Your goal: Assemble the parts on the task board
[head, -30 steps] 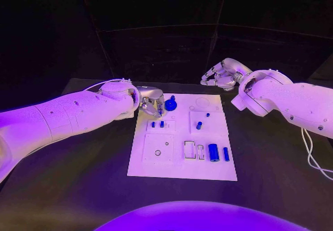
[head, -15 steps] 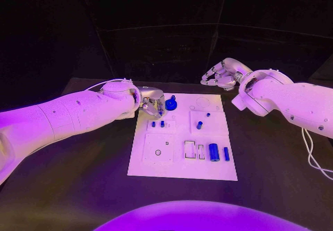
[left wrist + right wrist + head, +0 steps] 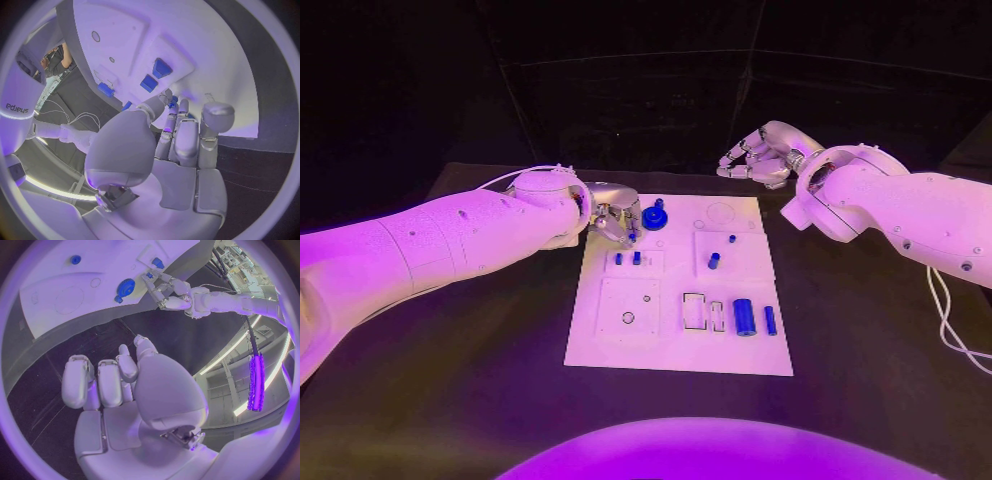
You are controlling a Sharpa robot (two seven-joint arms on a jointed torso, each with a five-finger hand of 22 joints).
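Black table point(image 3: 459, 400), matte, dark all over. White cable point(image 3: 945, 325) looped over table's right side, nr its edge. Dark panelled wall point(image 3: 632, 100) just behind table's far edge, w/ thin vertical seams.

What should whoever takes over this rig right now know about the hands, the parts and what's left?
Left hand: at the far left corner of the task board, fingers beside the blue gear; whether it grips it cannot be told.
Right hand: raised beyond the board's far edge, fingers curled, holding nothing.
Parts: two small pegs and another peg mid-board; large cylinder and thin pin lying by the near slots.
Done: unclear.
Left: cylinder and pin apparently not yet placed.
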